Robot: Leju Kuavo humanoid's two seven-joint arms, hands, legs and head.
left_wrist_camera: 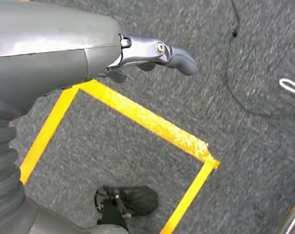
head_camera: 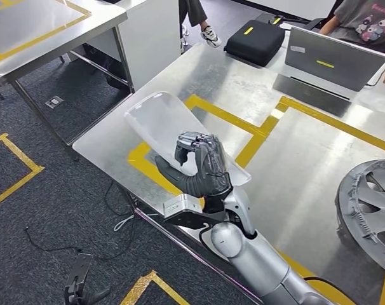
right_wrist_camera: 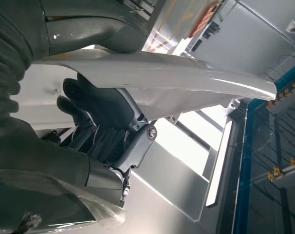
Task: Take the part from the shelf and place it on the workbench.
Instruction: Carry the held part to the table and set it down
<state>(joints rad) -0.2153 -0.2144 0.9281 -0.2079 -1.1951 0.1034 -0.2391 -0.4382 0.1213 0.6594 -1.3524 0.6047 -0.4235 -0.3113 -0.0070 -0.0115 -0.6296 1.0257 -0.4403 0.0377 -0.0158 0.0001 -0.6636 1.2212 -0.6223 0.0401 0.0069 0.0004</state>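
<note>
Silver right arm's hand (head_camera: 200,166) grips a white curved part (head_camera: 166,124) in closed fingers above the steel workbench (head_camera: 296,184), with a grey wheel cover (head_camera: 370,206) right of it and a laptop (head_camera: 332,60) beyond.

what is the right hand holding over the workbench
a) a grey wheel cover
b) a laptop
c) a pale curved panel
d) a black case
c: the right hand grips the pale curved panel above the workbench; the wheel cover, black case and laptop lie apart from it.
</note>
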